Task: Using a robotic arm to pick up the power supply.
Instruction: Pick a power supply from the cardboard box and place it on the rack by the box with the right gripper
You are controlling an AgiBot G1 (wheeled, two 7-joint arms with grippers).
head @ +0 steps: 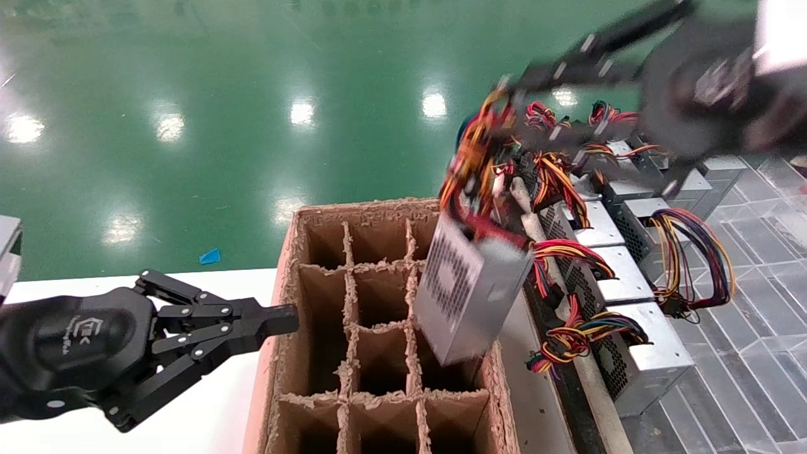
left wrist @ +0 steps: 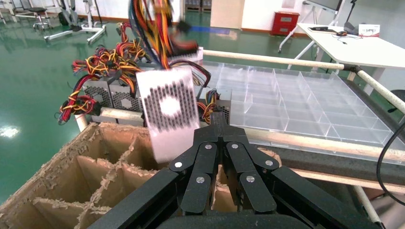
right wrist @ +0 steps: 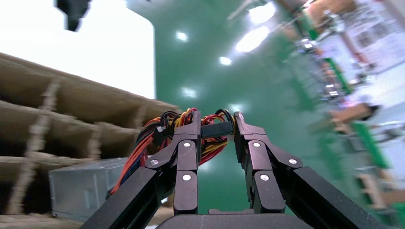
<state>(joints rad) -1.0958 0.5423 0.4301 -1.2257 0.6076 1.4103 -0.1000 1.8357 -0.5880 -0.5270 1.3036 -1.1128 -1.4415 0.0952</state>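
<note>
Floor of glossy green (head: 252, 94) stretches past both arms, mirroring ceiling lamps; a white table top (head: 208, 416) lies under the idle left gripper (head: 287, 318), whose black linkage fingers are pressed together just beside the brown cardboard divider box (head: 287, 277). The right gripper (right wrist: 217, 129), black and two-fingered, clamps the tied bundle of red, yellow, orange and black wires (right wrist: 157, 138), and below it hangs the silver-grey metal power supply (head: 470, 290) with its perforated mesh face, tilted, over the box's far compartments. Beyond that gripper, more silver supplies (head: 621, 284) stand in a row beside clear plastic trays (left wrist: 305, 102). The right arm is smeared in the head view, its wrist cut off at the frame's edge.
</note>
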